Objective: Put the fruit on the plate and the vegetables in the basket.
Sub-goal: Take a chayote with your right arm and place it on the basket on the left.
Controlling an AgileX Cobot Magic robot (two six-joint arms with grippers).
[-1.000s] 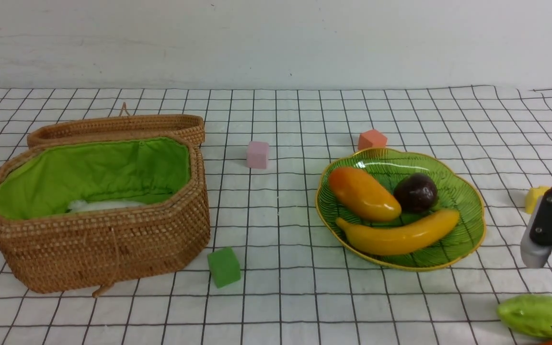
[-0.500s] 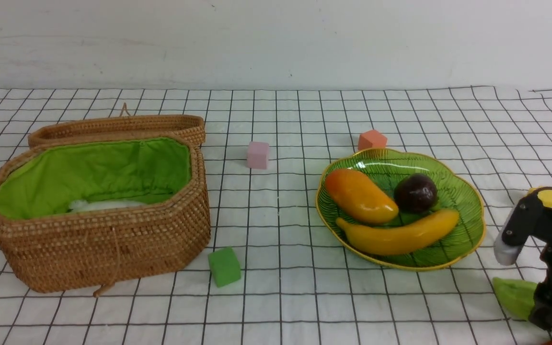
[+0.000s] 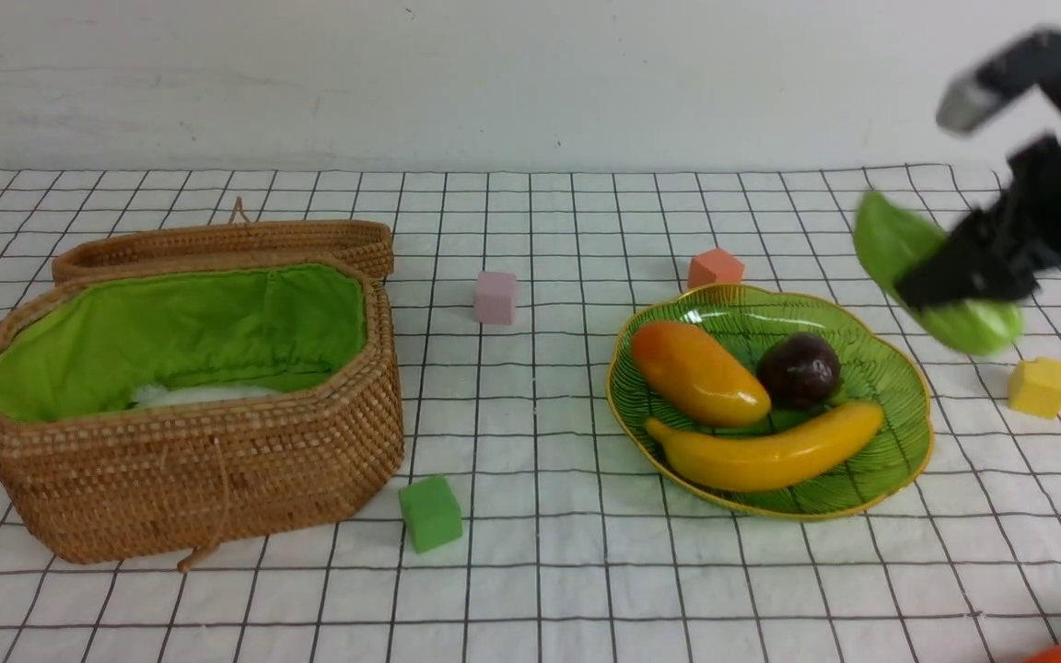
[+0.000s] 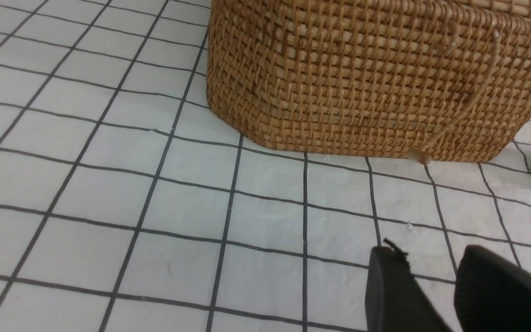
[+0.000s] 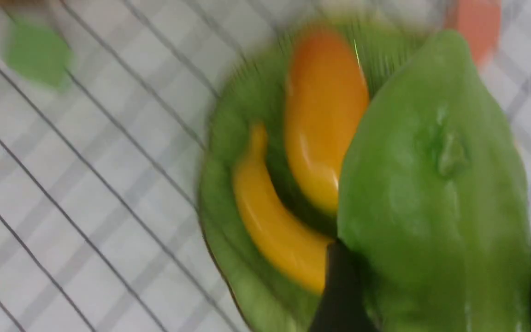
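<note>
Right gripper [image 3: 959,285] clamped on green gourd [image 3: 982,327], held up in air, motion-blurred.
It hangs just right of plate [image 3: 871,368]; left gripper [image 4: 429,258] parted, empty, near basket [image 4: 362,83].

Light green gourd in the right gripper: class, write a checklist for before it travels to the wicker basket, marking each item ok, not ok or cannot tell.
1. Right gripper shut on the light green ridged gourd, held clear of the white checked cloth: ok.
2. Brown woven wicker basket with its lid open: ok.
3. Room inside beside the white radish: ok.
4. Height enough to pass over the ribbed green glass plate: cannot tell.
5. Left gripper, low by the basket's front, out of the way: cannot tell.
</note>
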